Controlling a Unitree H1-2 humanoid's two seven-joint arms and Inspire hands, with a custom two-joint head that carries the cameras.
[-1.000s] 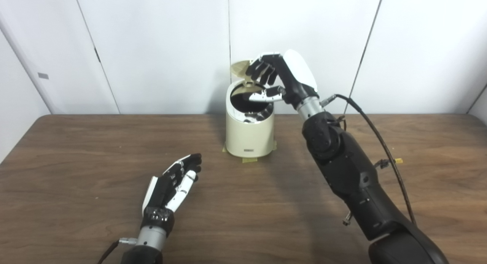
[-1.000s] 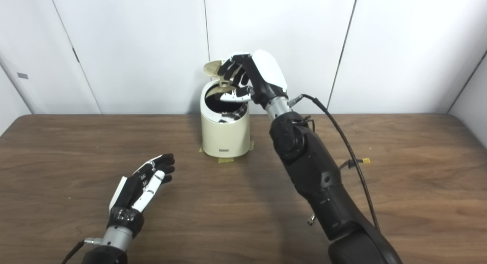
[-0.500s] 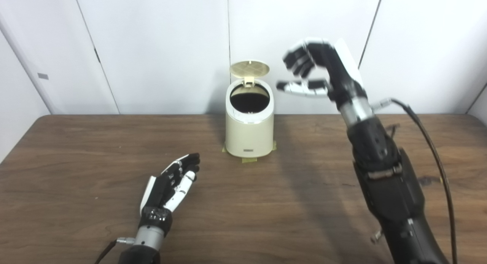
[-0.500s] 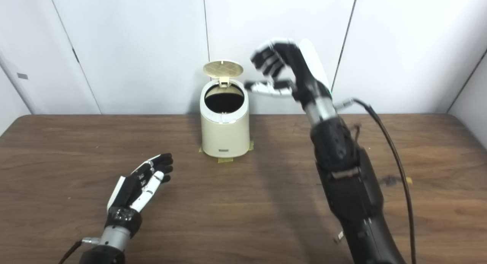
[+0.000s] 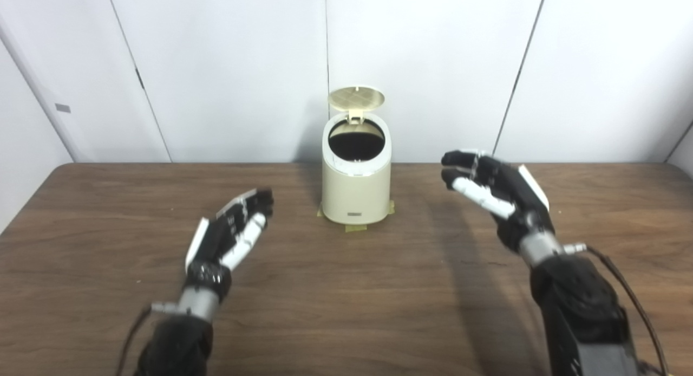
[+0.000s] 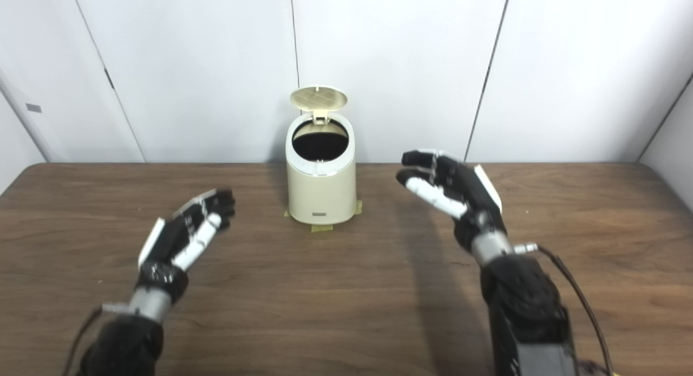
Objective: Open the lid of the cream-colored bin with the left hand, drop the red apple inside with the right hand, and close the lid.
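Note:
The cream-colored bin point(image 5: 355, 186) stands at the back middle of the table. Its round lid point(image 5: 356, 97) stands up, open, at the back of the rim, and the inside looks dark. No red apple shows in either view. My left hand point(image 5: 233, 233) is open and empty, raised over the table to the left and in front of the bin. My right hand point(image 5: 495, 194) is open and empty, to the right of the bin at about its height, apart from it.
The bin sits on yellow tape marks point(image 5: 354, 227) on the brown wooden table point(image 5: 346, 311). A white panelled wall point(image 5: 227, 67) stands just behind. A black cable point(image 5: 631, 300) runs along my right forearm.
My right hand has left the bin's opening, swung right and come down beside the bin. My left hand has risen and moved a little forward. The lid stays open.

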